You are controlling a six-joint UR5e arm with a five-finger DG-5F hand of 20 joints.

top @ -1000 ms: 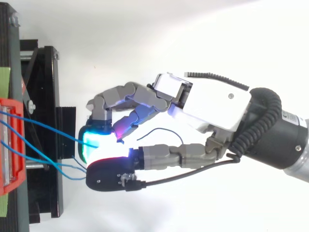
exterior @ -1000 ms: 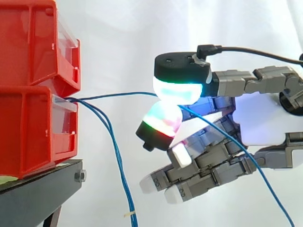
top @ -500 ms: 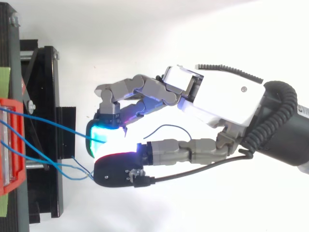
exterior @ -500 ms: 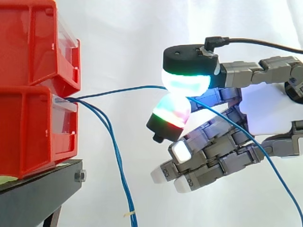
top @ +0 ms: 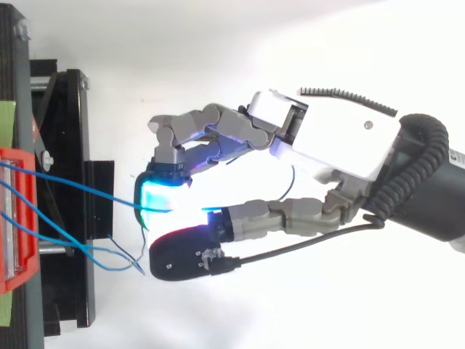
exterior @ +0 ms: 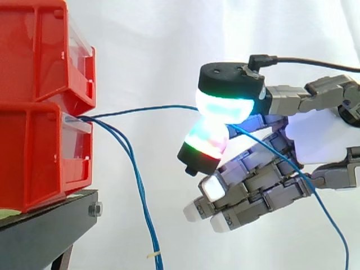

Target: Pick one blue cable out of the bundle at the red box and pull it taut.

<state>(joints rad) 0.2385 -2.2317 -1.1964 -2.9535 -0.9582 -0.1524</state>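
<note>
Side view is showing the hand (exterior: 315,140) pinching one blue cable (exterior: 146,108) between two glowing pads (exterior: 222,104), one pressing from above and one from below, while its remaining fingers (exterior: 247,197) are curling loosely underneath, holding nothing. The cable is running from the pinch across to the front of the lower red bin (exterior: 34,152), bowing in a shallow arc rather than lying straight, and its free tail is trailing down past the palm toward the lower right. The rest of the bundle (exterior: 138,185) is hanging slack from the same bin front, well apart from the hand. As I am judging it, the picking is done and the pulling is the step in hand: the next move is calling for drawing away from the bin with the pinch firm until the arc is flattening, without the cable slipping between the pads. The bin is sitting under an upper red bin (exterior: 34,50) on a black stand (exterior: 45,225), with a white curtain (exterior: 146,45) hanging behind.
</note>
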